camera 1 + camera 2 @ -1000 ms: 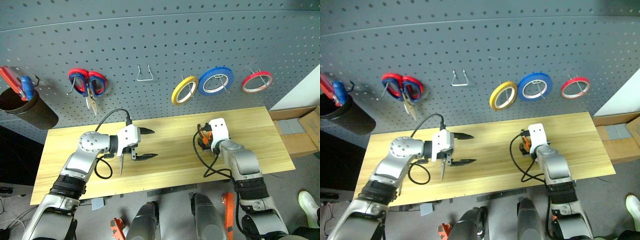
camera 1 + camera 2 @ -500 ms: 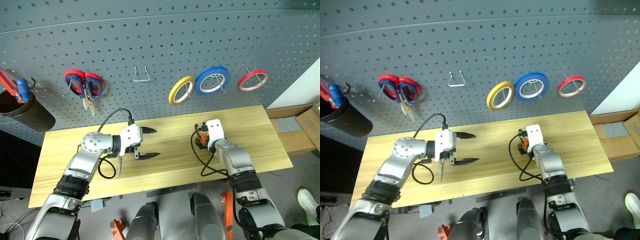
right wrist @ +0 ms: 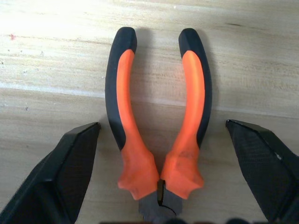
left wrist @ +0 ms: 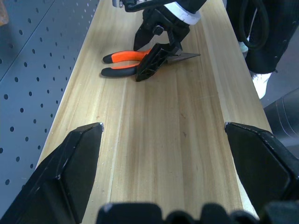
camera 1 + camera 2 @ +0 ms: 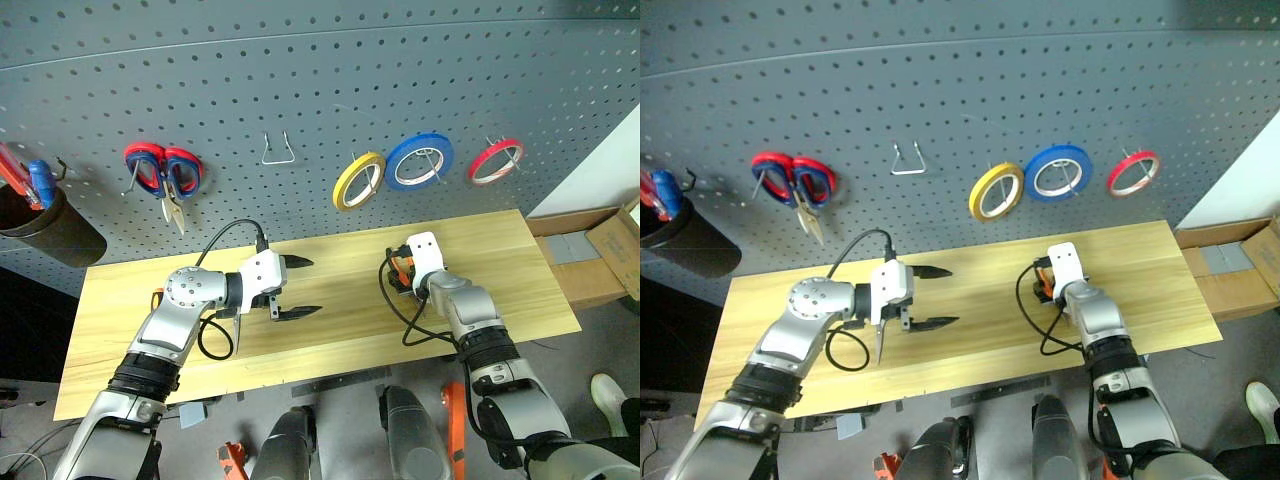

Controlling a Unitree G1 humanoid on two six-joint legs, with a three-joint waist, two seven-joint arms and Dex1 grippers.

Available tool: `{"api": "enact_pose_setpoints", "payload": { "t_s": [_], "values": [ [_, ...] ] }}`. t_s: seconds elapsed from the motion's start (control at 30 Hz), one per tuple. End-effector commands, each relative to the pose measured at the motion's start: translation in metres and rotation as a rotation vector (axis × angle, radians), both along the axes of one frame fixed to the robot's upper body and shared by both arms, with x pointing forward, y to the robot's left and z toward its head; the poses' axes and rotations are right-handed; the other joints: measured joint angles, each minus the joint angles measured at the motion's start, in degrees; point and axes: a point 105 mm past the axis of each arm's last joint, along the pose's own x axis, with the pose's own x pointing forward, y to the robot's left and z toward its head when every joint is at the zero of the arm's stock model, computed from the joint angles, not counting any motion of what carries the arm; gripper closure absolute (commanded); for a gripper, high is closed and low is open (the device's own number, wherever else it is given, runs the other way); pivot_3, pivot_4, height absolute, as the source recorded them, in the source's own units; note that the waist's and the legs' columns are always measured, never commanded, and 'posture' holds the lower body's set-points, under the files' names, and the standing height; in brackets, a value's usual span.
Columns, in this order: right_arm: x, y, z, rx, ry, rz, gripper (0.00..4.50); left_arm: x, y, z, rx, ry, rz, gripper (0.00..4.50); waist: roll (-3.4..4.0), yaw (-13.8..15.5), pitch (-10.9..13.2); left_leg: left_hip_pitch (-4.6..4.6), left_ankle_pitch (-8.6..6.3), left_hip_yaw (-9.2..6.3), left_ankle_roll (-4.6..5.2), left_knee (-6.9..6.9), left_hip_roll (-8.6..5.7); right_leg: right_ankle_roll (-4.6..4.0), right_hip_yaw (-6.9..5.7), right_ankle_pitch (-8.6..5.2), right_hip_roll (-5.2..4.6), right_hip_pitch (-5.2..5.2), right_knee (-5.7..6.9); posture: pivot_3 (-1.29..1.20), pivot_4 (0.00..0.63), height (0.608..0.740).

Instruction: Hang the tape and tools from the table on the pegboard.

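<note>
Orange-handled pliers (image 3: 159, 135) lie flat on the table (image 5: 520, 270), jaws toward my right wrist. My right gripper (image 3: 162, 123) hangs low over them, open, with one finger (image 3: 70, 168) outside each handle and not touching. The left wrist view shows the same right gripper (image 4: 156, 60) above the pliers (image 4: 124, 57). My left gripper (image 5: 300, 287) is open and empty above the table's left-middle. The red tape (image 5: 495, 160) hangs on a hook of the pegboard (image 5: 300, 80).
On the pegboard hang red-and-blue scissors (image 5: 162, 168), an empty wire hook (image 5: 277, 150), a yellow roll (image 5: 358, 180) and a blue roll (image 5: 418, 162). A dark cup (image 5: 45, 225) holding tools sits at the far left. Cardboard boxes (image 5: 610, 240) stand to the right of the table.
My right hand has edged forward and down over the pliers. The left arm has moved slightly to the right. The whole view has shifted slightly.
</note>
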Motion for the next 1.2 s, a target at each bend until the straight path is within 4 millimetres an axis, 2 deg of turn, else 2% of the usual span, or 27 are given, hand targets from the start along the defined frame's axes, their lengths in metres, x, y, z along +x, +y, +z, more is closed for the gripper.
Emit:
{"api": "enact_pose_setpoints", "payload": {
  "t_s": [0.03, 0.1, 0.3, 0.4, 0.47, 0.57, 0.73, 0.8, 0.87, 0.97, 1.2],
  "values": [
    [-0.008, -0.008, -0.021, -0.002, 0.068, -0.030, 1.48, -0.002, -0.002, 0.008, -0.019, -0.038, -0.005, 0.00, -0.01, 0.02, -0.02, 0.01, 0.00, 0.00, 0.00, 0.00, 0.00, 0.00, 0.00, 0.00, 0.00, 0.02, 0.00, -0.15, 0.289, 0.740],
    [-0.009, -0.007, -0.019, -0.002, 0.057, -0.023, 1.96, -0.003, 0.000, 0.007, -0.023, -0.026, 0.002, 0.00, -0.01, 0.03, -0.02, 0.01, 0.00, -0.01, 0.00, 0.00, 0.00, 0.00, 0.00, 0.00, 0.00, 0.03, -0.01, -0.15, 0.289, 0.740],
    [-0.012, -0.005, -0.008, -0.016, -0.005, -0.016, 1.96, -0.007, 0.006, 0.010, -0.074, -0.012, 0.051, 0.00, 0.00, 0.04, -0.03, 0.01, 0.00, -0.03, 0.00, -0.01, 0.00, 0.00, -0.01, 0.00, 0.00, 0.03, -0.03, -0.15, 0.288, 0.740],
    [-0.023, 0.005, 0.015, -0.020, -0.095, 0.034, 1.96, -0.010, 0.017, 0.015, -0.156, -0.008, 0.136, 0.00, 0.00, 0.09, -0.02, -0.03, 0.00, -0.03, 0.00, -0.03, 0.00, 0.00, 0.00, 0.00, -0.01, -0.02, -0.03, -0.15, 0.290, 0.740],
    [-0.036, 0.016, 0.034, 0.015, -0.175, 0.084, 1.96, -0.015, 0.024, 0.017, -0.194, 0.003, 0.183, 0.00, 0.01, 0.05, -0.02, -0.11, 0.00, -0.03, 0.00, -0.04, -0.01, 0.00, 0.02, 0.00, -0.02, -0.14, -0.02, -0.14, 0.291, 0.740],
    [-0.067, 0.040, 0.068, 0.176, -0.350, 0.157, 1.96, -0.025, 0.034, 0.019, -0.254, 0.005, 0.256, 0.00, 0.02, -0.07, -0.01, -0.39, 0.00, 0.06, -0.01, -0.07, -0.01, 0.00, 0.15, 0.00, -0.02, -0.67, 0.12, -0.14, 0.290, 0.740],
    [-0.111, 0.068, 0.096, 0.280, -0.462, 0.305, 1.96, -0.036, 0.047, 0.022, -0.325, 0.016, 0.341, 0.00, 0.01, 0.47, -0.02, -0.33, -0.01, 0.06, -0.02, -0.07, -0.01, -0.06, 0.11, 0.06, -0.02, -0.64, 0.11, -0.12, 0.285, 0.740],
    [-0.122, 0.078, 0.108, 0.287, -0.506, 0.369, 1.96, -0.039, 0.052, 0.020, -0.318, 0.029, 0.361, 0.00, 0.01, 0.68, -0.02, -0.29, -0.01, 0.05, -0.02, -0.06, 0.00, -0.09, 0.10, 0.08, -0.01, -0.63, 0.12, -0.12, 0.285, 0.740],
    [-0.131, 0.092, 0.129, 0.288, -0.575, 0.442, 1.96, -0.042, 0.060, 0.023, -0.320, 0.034, 0.378, 0.00, 0.00, 0.88, -0.02, -0.26, 0.01, 0.05, -0.05, -0.06, 0.00, -0.11, 0.09, 0.09, 0.01, -0.63, 0.19, -0.12, 0.286, 0.740],
    [-0.134, 0.104, 0.157, 0.304, -0.654, 0.501, 1.96, -0.042, 0.066, 0.036, -0.391, 0.014, 0.403, 0.00, -0.01, 1.16, -0.01, -0.23, 0.06, 0.07, -0.13, -0.04, 0.01, -0.13, 0.10, 0.10, 0.02, -0.71, 0.42, -0.11, 0.283, 0.740],
    [-0.119, 0.111, 0.214, 0.291, -0.856, 0.559, 1.96, -0.046, 0.068, 0.053, -0.526, 0.013, 0.447, 0.00, -0.11, 2.48, -0.09, -0.20, 0.15, 0.00, -0.28, -0.04, 0.04, -0.21, 0.03, 0.14, 0.06, -0.72, 0.48, -0.07, 0.257, 0.740]
  ]
}}
